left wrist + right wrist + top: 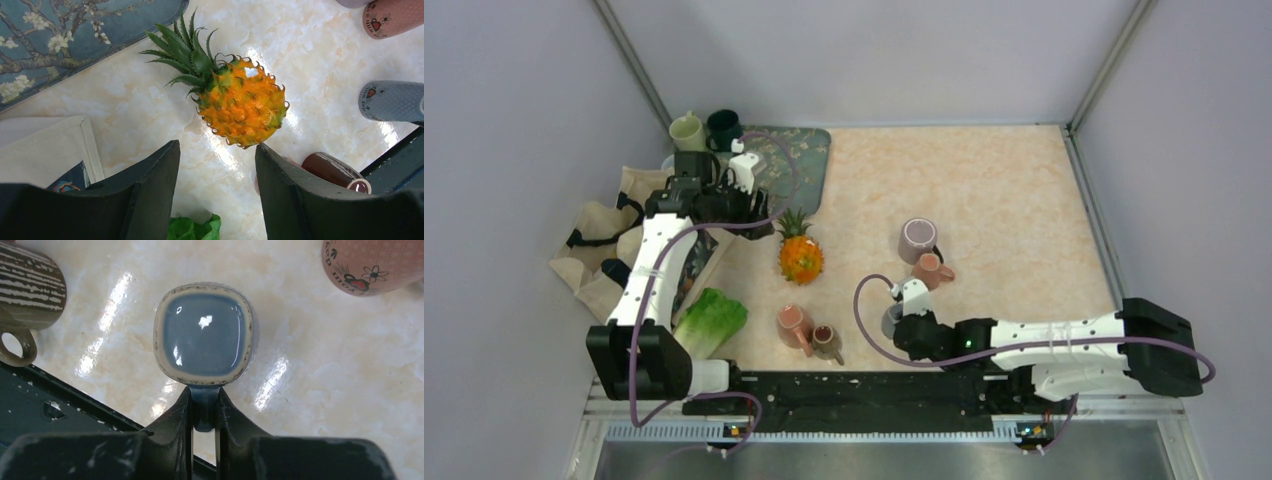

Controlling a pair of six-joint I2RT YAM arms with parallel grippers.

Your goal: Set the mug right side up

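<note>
**Inspector:** Surface and enclosure?

**Assistant:** A glossy marble-patterned table (984,190) in cream and peach, closed in by plain grey walls (504,120). A black rail (854,385) runs along the near edge and carries both arm bases.

**Inspector:** Items, near to far?

**Assistant:** Nearest, at left, is a lettuce (711,322). Next to it is a salmon mug (793,325), with a striped brown mug (826,341) just beside that. Right of these stands the grey-blue mug (204,335), close to the rail and right of centre.

At mid-table there is a pineapple (240,107). To its right is a mauve mug (918,240), with a dotted pink mug (933,270) just beside it. A cloth bag (599,250) lies at the left edge. At far left is a floral tray (799,160), with a cream mug (688,131) and a dark green mug (723,125) by its corner.

**Inspector:** Arms?

**Assistant:** The right arm lies low and reaches leftward. The right gripper (204,399) is clamped on the grey-blue mug's handle. A flat glazed face of that mug is turned to the wrist camera, but I cannot tell whether it is the base or the mouth.

The left arm is stretched away from its base. The left gripper (217,150) has its jaws apart with nothing between them, above bare table just short of the pineapple.
</note>
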